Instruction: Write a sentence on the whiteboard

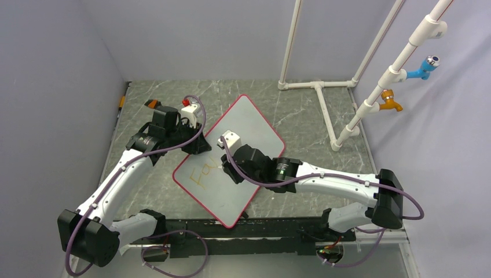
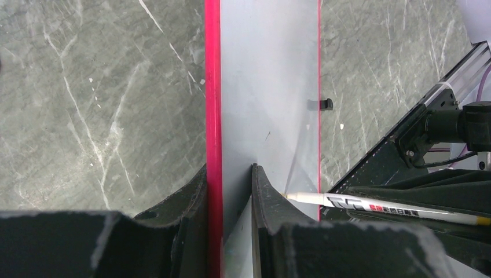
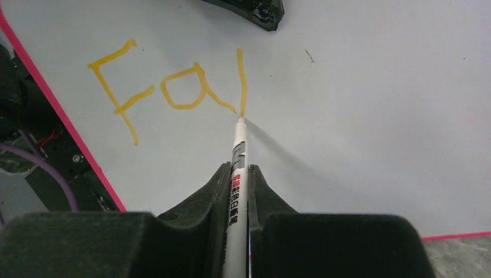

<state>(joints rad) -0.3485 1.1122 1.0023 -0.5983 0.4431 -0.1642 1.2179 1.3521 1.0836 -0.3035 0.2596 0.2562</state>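
Note:
The whiteboard (image 1: 255,124), white with a thin red rim, is held tilted above the table. My left gripper (image 1: 194,145) is shut on its left edge; the left wrist view shows the red rim (image 2: 213,116) clamped between the jaws. My right gripper (image 1: 227,165) is shut on a white marker (image 3: 237,191) whose tip touches the board. The sentence (image 3: 173,87) reads "Fal" in yellow-orange strokes; the tip sits at the foot of the last stroke. The marker also shows in the left wrist view (image 2: 370,202).
A white PVC pipe frame (image 1: 321,104) stands at the back right, with blue (image 1: 425,66) and orange (image 1: 391,103) fittings on its slanted pipe. A small black clip (image 2: 324,104) sits on the board's near rim. Grey walls close in both sides.

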